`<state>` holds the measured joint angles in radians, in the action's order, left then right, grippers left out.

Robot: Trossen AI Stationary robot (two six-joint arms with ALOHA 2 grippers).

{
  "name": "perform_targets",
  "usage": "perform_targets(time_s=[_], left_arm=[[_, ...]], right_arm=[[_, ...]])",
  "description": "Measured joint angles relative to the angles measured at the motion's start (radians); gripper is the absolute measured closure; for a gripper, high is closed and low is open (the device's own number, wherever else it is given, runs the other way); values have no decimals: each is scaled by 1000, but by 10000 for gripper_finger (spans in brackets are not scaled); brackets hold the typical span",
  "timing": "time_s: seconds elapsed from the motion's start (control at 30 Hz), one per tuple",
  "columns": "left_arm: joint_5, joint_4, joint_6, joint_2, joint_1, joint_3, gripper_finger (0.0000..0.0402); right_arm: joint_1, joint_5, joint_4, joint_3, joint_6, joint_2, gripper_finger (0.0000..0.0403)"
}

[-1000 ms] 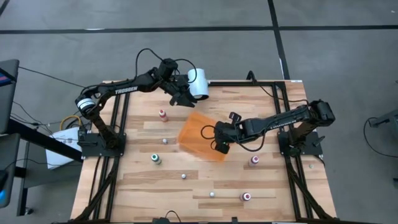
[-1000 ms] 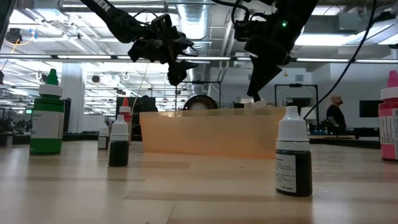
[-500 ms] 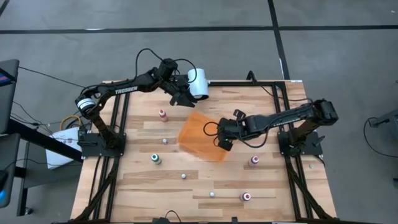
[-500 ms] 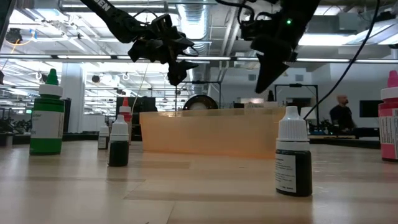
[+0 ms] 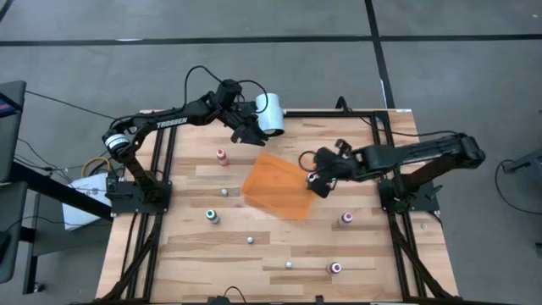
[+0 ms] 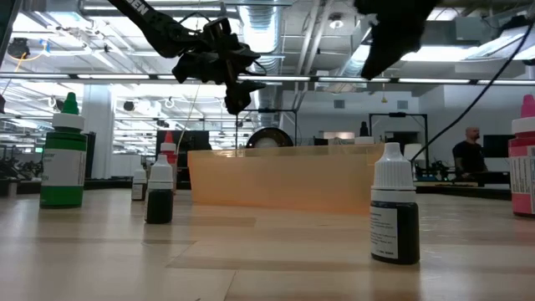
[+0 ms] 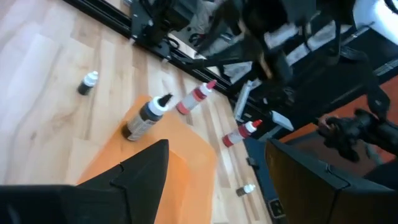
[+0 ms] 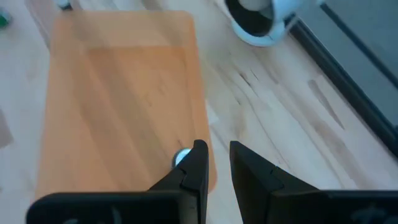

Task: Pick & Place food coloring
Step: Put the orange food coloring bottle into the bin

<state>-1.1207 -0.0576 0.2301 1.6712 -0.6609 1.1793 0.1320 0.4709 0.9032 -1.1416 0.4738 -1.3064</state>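
Note:
Food coloring bottles stand scattered on the wooden table: a red-topped one (image 5: 222,156), a green one (image 5: 212,217) and two pink ones (image 5: 345,219) (image 5: 335,268). A dark bottle with a white cap (image 7: 144,117) stands on the orange tray (image 5: 275,185) near its right edge, and its cap (image 8: 182,157) shows just beside my right fingers. My right gripper (image 5: 318,176) hovers above that edge, slightly open with nothing between its fingers (image 8: 199,163). My left gripper (image 5: 248,134) hangs open and empty near the back.
A large white cylinder (image 5: 271,114) lies at the back edge beside the left gripper. In the low view a green bottle (image 6: 63,155) and two dark bottles (image 6: 159,196) (image 6: 394,213) stand in front of the tray. Black frame rails border the table.
My right gripper has risen and drawn back to the right, off the middle of the orange tray, with its fingers parted a little. The left arm has not moved.

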Motion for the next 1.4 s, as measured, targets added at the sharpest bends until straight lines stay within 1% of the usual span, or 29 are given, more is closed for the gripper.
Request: perform_targets(time_s=[0.07, 0.17, 0.33, 0.4, 0.43, 0.5, 0.63, 0.8, 0.87, 1.0, 1.07, 1.13, 1.2, 1.3, 1.4], left_arm=[[-19, -2, 2, -1, 0, 0, 144], [-76, -6, 32, -2, 0, 0, 144], [-112, -32, 81, -2, 0, 1, 144], [-136, -40, 69, -18, 0, 1, 144], [-126, -42, 67, -34, 4, 1, 144], [-53, -66, 56, -86, 20, 1, 144], [177, -155, 27, -222, 76, 1, 144], [520, -329, 11, -379, 182, 2, 144], [654, -404, 13, -428, 235, 2, 144], [956, -514, 59, -482, 351, 2, 144], [1070, -534, 68, -491, 408, 1, 144], [1144, -511, 79, -498, 458, -17, 144], [1173, -428, 88, -509, 499, -69, 144], [1166, -254, 118, -536, 525, -191, 144], [1154, -136, 151, -579, 527, -318, 144]], right_arm=[[12, 1, 63, 0, 49, 51, 346], [43, 19, 133, 0, 103, 112, 346], [131, 210, 232, 1, 205, 164, 346], [165, 264, 270, 0, 246, 173, 346], [181, 277, 288, 1, 267, 176, 346], [209, 299, 311, 1, 298, 179, 346], [266, 321, 358, 1, 331, 178, 346], [337, 325, 372, 1, 347, 178, 346], [373, 347, 383, 1, 368, 178, 346], [466, 397, 470, 1, 480, 183, 346], [522, 416, 519, 1, 556, 189, 346], [581, 426, 552, 6, 631, 197, 346], [642, 427, 563, 27, 700, 213, 346], [727, 449, 552, 100, 828, 241, 346], [795, 459, 552, 178, 969, 265, 346]])
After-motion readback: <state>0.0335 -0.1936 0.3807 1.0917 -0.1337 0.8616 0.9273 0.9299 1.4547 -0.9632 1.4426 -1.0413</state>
